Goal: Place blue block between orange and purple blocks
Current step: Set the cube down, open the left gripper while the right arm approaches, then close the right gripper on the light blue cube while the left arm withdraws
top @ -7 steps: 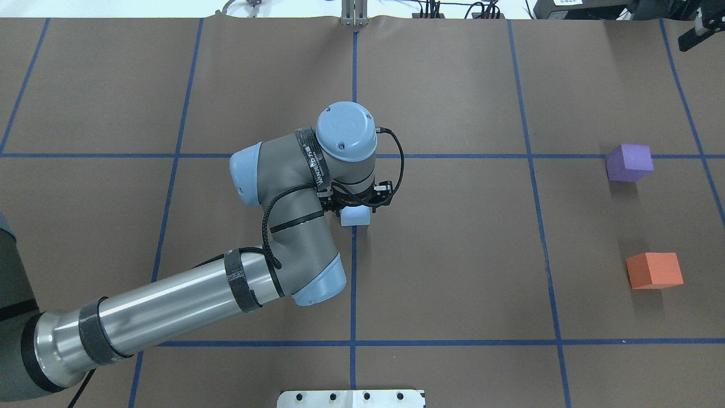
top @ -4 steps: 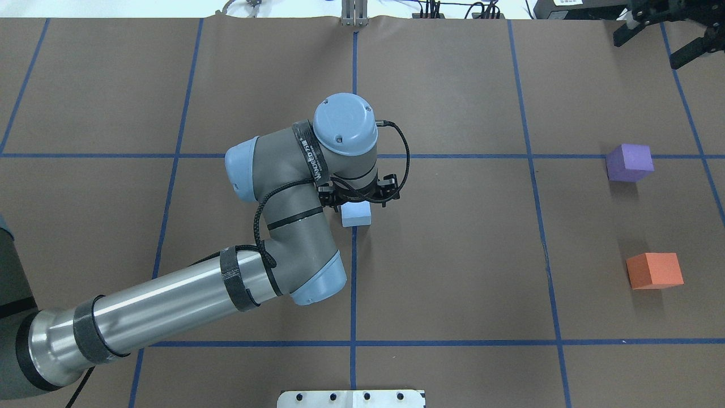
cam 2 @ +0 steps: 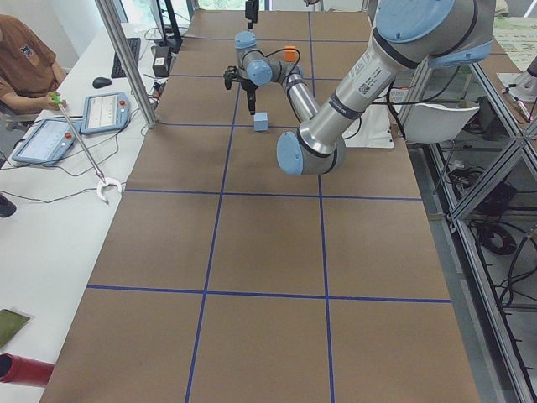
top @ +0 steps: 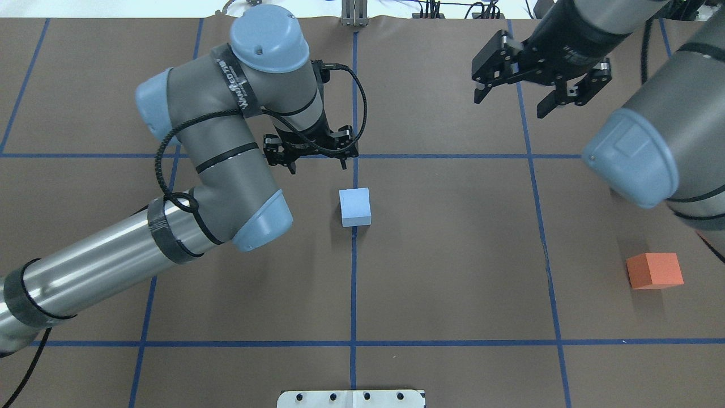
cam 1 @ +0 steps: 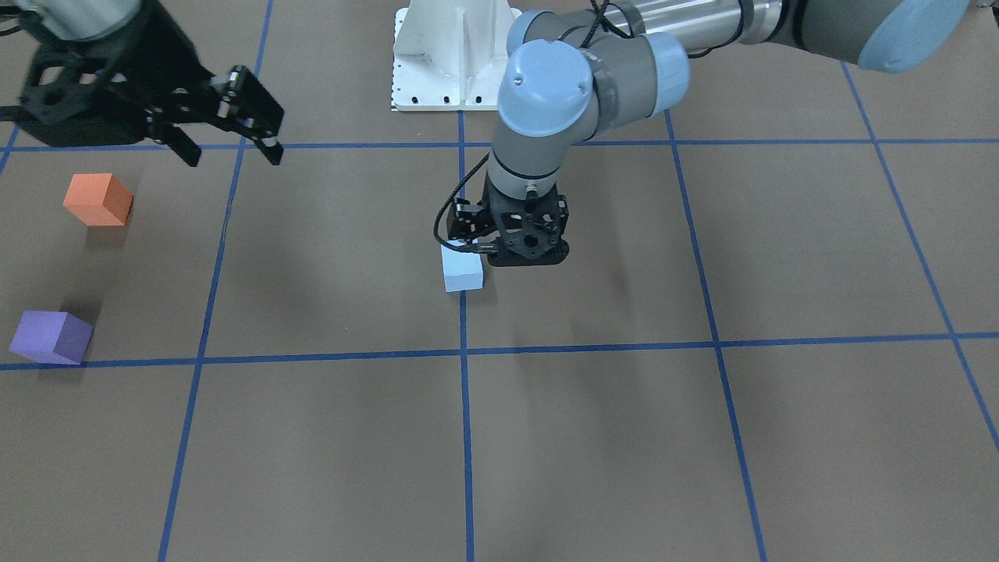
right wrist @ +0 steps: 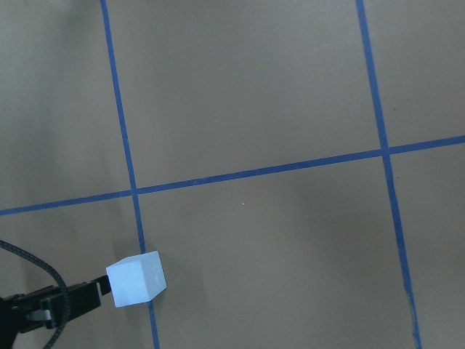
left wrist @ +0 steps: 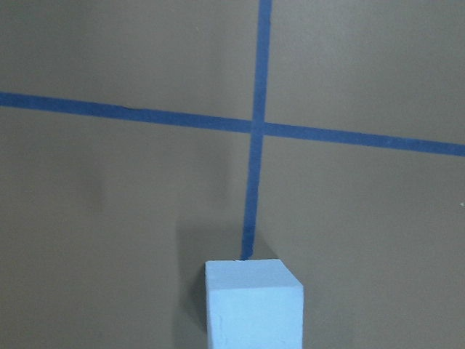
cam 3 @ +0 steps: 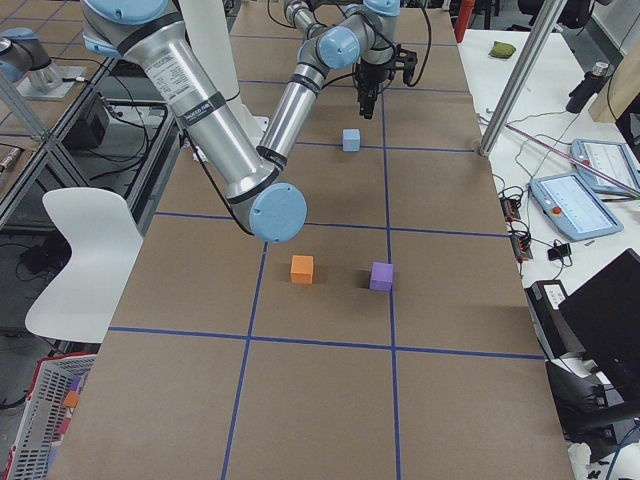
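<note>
The light blue block [top: 355, 207] sits on the brown table on a blue tape line; it also shows in the front view [cam 1: 461, 269] and at the bottom of the left wrist view [left wrist: 253, 302]. My left gripper [top: 317, 167] is open and empty, raised just beyond the block. The orange block [top: 654, 270] lies at the right. The purple block [cam 1: 51, 337] shows in the front view, a gap away from the orange block [cam 1: 97, 199]; my right arm hides it overhead. My right gripper [top: 511, 105] is open and empty, high over the far right.
The right arm's elbow [top: 631, 156] hangs over the right side near the two blocks. A white base plate [top: 351, 398] sits at the near edge. Blue tape lines mark a grid. A person and tablets [cam 2: 105, 113] are beside the table.
My left gripper has come up off the blue block and moved just beside it; the block stays on the table. My right arm has swung in from the far right corner.
</note>
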Tool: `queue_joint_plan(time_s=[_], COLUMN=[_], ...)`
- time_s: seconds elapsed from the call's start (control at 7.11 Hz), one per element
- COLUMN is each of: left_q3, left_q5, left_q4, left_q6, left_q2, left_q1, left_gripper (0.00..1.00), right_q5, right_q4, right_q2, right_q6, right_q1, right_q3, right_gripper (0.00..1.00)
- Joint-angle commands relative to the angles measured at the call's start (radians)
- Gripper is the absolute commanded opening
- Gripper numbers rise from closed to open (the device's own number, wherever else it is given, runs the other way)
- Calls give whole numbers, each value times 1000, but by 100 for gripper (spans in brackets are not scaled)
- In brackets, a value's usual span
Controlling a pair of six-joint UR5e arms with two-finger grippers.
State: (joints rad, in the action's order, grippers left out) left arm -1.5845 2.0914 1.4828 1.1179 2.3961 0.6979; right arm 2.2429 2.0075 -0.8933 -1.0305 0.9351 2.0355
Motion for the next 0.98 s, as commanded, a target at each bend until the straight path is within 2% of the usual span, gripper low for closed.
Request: queue_joint_plan(time_s=[0.0, 0.14, 0.42, 0.56, 0.7, 0.84], left_q3=[-139, -208, -383, -431, -431, -417], left_q5=[3, -4, -7, -8, -11, -36], left_q4=[-32, -27, -24, -21, -21, -22], left_q6=[-160, -232, -270, -279, -280, -299], left_q2=[-189, -278, -465, -548, -560, -564], left_q1=[86, 136, 243, 274, 294, 296], left_gripper=[100, 100, 100, 100, 100, 100], right_q5=[-101, -162, -256, -290, -333, -363], right_q4=[-110, -218, -303, -375, -383, -383], right_q2=[92, 108, 139, 181, 224, 220], right_q6=[-104, -158, -175, -174, -158, -105], right_q1=[-132, -201, -300, -333, -364, -396], right_q3=[-125, -199, -326, -444, -533, -546], right_gripper=[100, 100, 100, 100, 100, 100])
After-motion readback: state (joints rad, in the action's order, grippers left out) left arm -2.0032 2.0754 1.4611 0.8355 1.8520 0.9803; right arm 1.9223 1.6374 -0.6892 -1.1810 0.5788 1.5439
